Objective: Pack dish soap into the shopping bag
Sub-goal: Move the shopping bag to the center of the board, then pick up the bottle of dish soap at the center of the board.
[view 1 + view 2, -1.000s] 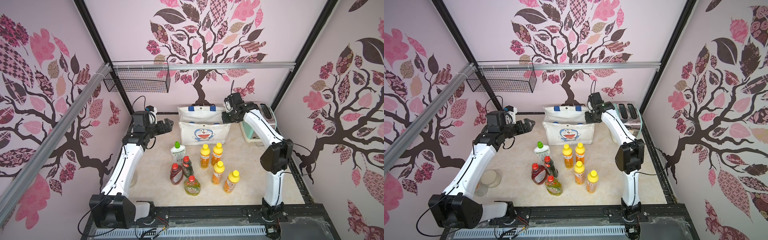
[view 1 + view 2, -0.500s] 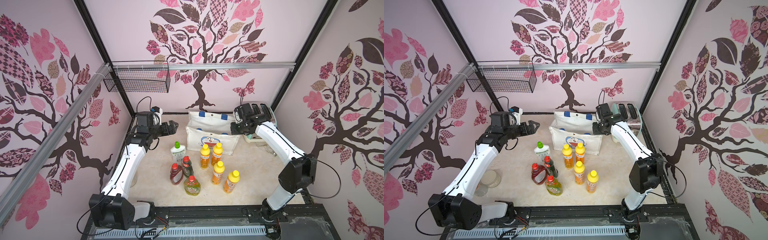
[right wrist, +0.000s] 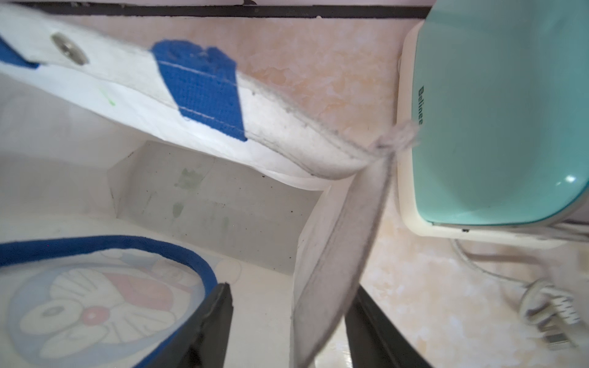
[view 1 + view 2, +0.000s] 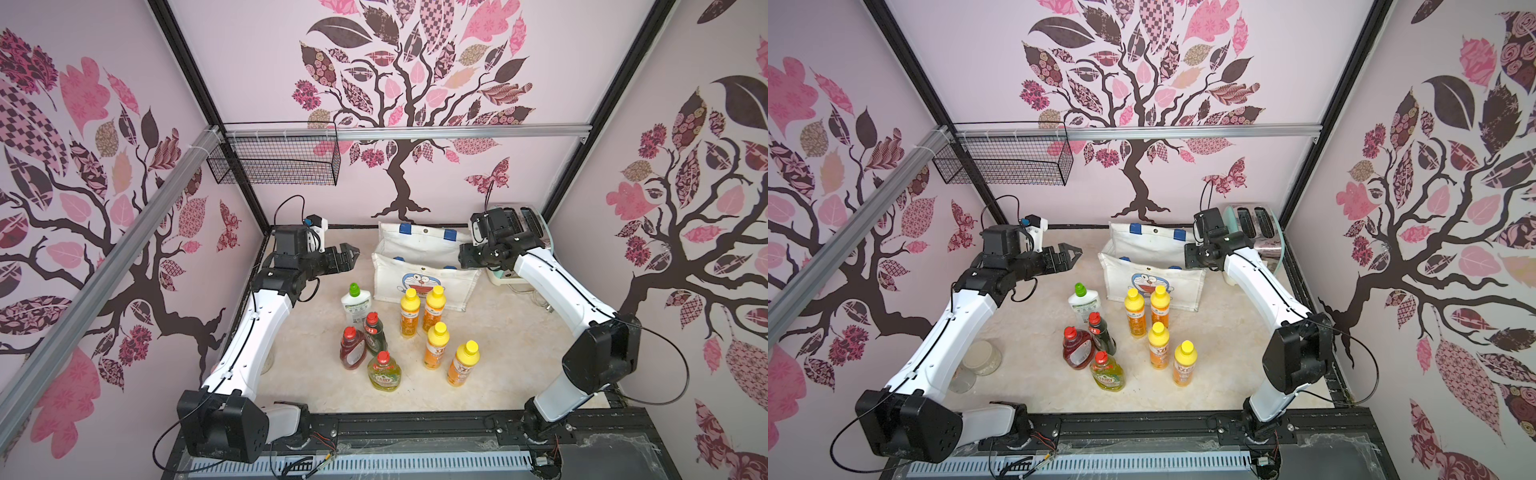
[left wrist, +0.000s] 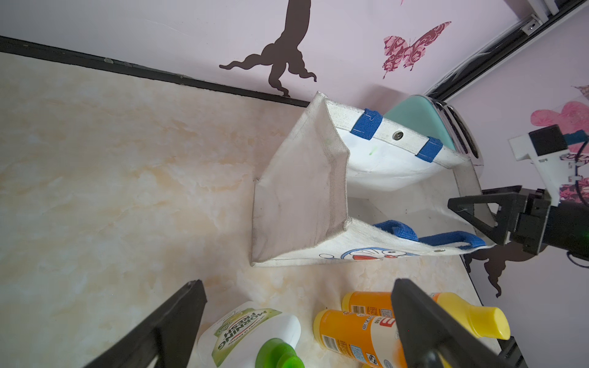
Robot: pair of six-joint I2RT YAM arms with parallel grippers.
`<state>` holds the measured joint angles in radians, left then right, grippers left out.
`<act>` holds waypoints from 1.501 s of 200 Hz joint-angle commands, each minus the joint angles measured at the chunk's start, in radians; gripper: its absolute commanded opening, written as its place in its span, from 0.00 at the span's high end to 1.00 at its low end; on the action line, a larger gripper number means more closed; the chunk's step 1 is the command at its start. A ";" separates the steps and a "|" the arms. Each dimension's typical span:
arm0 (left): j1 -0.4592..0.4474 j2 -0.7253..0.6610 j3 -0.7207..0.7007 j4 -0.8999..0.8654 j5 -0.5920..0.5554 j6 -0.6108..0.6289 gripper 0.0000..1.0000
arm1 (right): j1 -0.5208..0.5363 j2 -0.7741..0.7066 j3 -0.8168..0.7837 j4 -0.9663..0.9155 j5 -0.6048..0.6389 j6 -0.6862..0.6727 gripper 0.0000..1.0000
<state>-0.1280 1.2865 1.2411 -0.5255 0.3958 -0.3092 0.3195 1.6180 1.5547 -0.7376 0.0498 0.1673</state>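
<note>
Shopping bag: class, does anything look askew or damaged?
Yes. The shopping bag stands skewed to the back wall, its end wall between the right gripper's open jaws; its top corner by the toaster is frayed.

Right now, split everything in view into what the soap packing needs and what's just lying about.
Needed: four orange bottles, white bottle, three red-capped bottles, shopping bag.
Lying about: toaster, cord, wire basket, jars.

A white canvas tote bag (image 5: 299, 197) with blue handles stands open mid-frame on the marbled beige bench (image 5: 111, 165). At the lower edge, the black fingers (image 5: 178, 318) of the left gripper (image 5: 298, 283) gape wide. Between them show a white green-capped bottle (image 5: 251, 331) and two orange yellow-capped bottles (image 5: 353, 334).
</note>
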 commanded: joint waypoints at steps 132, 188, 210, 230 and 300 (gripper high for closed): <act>-0.006 -0.020 -0.037 0.081 0.157 -0.037 0.03 | 0.049 -0.920 -0.444 -0.084 -0.321 0.051 0.25; -0.019 -0.004 -0.048 0.104 0.208 -0.035 0.03 | 0.048 -1.023 -0.523 -0.098 -0.445 0.001 0.26; -0.027 0.003 -0.048 0.104 0.209 -0.032 0.03 | 0.049 -1.069 -0.567 -0.058 -0.540 -0.007 0.26; -0.029 0.010 -0.048 0.104 0.209 -0.031 0.03 | 0.048 -1.093 -0.595 -0.058 -0.573 -0.017 0.26; -0.050 0.023 -0.045 0.089 0.183 -0.010 0.03 | 0.049 -1.063 -0.681 -0.043 -0.611 -0.009 0.27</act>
<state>-0.1658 1.3014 1.2003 -0.4423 0.5869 -0.3412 0.3645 0.5476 0.8818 -0.7990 -0.5308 0.1646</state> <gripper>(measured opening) 0.972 0.726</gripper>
